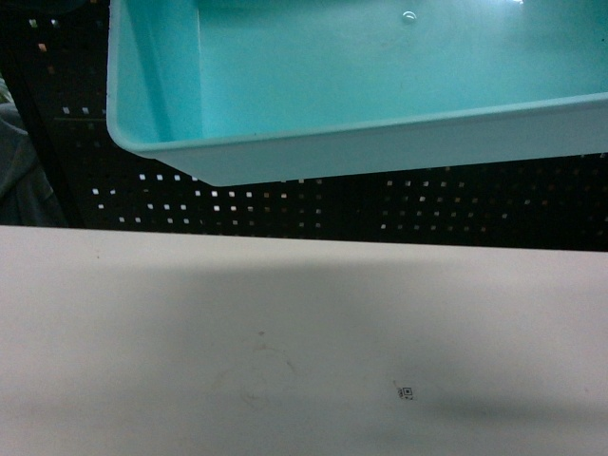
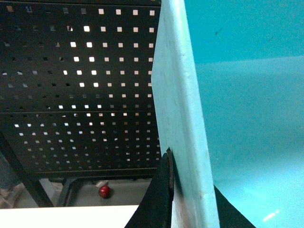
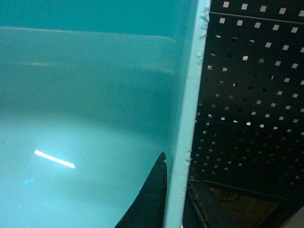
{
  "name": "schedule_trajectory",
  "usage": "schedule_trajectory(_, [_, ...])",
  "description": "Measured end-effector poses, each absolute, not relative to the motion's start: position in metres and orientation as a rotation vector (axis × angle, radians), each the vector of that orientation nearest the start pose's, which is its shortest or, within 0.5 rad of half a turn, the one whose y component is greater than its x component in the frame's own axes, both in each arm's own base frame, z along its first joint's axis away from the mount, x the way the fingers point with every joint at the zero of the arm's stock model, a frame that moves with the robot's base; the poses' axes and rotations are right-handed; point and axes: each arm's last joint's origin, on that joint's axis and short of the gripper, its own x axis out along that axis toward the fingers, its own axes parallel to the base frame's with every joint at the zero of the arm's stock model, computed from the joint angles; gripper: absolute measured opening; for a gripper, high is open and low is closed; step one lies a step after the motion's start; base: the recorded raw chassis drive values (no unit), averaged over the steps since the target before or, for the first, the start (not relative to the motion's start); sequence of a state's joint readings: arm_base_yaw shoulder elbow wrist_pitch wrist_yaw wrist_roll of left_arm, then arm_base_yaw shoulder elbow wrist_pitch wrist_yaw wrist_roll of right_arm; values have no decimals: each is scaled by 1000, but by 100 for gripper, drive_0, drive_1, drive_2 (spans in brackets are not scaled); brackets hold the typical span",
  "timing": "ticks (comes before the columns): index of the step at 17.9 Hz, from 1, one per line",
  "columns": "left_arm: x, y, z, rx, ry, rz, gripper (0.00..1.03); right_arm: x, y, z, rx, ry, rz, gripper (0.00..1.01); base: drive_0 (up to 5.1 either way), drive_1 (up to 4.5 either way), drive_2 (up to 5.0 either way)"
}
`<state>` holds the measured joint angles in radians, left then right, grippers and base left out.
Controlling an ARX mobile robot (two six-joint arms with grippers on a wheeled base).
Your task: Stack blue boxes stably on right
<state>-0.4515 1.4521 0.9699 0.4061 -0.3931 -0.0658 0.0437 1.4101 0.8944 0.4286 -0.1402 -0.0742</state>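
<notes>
My left gripper (image 2: 187, 199) is clamped on the tub's (image 2: 247, 118) left rim; right gripper (image 3: 175, 199) clamped on the opp. rim, fingers straddling.

- Light turquoise plastic tub (image 1: 380, 85): raised above the pale flat tabletop (image 1: 285, 342), not touching it, in front of the black perforated metal panel (image 1: 332, 204).
- Left gripper (image 2: 190, 199): astride the tub's left rim, one finger inside, one outside.
- Right gripper (image 3: 173, 199): astride the tub's right rim likewise.
- Small red round object (image 2: 104, 191): below the panel, left of the tub.
</notes>
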Motion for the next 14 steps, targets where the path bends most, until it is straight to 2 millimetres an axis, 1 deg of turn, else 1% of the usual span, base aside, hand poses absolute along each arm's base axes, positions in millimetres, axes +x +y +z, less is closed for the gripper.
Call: schedule_trajectory(14, [299, -134, 298, -15, 67, -58, 5, 316, 18, 286, -66, 86, 183, 8, 0, 0, 0])
